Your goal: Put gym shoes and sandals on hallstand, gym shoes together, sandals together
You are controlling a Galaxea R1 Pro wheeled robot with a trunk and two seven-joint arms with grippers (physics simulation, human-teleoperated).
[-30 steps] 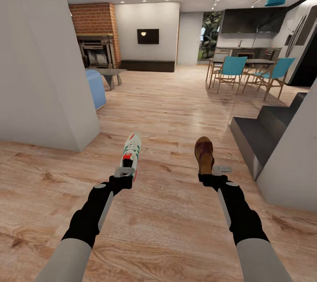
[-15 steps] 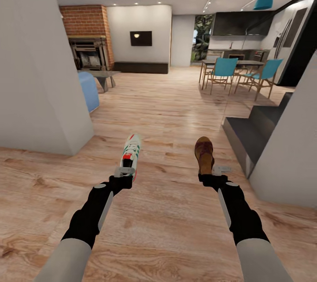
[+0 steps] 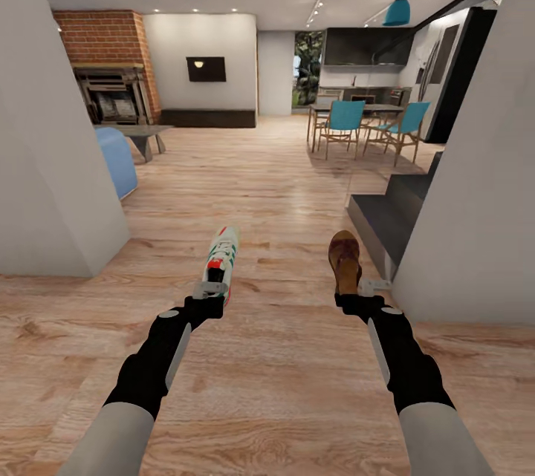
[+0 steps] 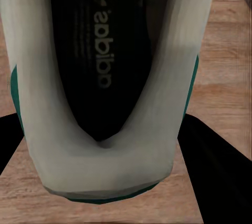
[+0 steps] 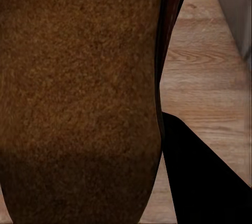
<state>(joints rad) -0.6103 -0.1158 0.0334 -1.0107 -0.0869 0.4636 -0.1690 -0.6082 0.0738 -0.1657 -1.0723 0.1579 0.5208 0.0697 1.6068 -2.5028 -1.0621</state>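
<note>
Our left hand [image 3: 210, 290] pinches the heel of a light white green-striped sneaker [image 3: 222, 257]; our right hand [image 3: 357, 290] pinches a stiffer brown leather sandal [image 3: 345, 259], both above the wood-plank floor [image 3: 282, 379].

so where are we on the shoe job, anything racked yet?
Nothing visibly racked. In hand: left gripper holds one gym shoe by the heel, right gripper holds one sandal, both carried above the corridor floor. Left: reach the hallstand, place both, fetch the other two.
</note>
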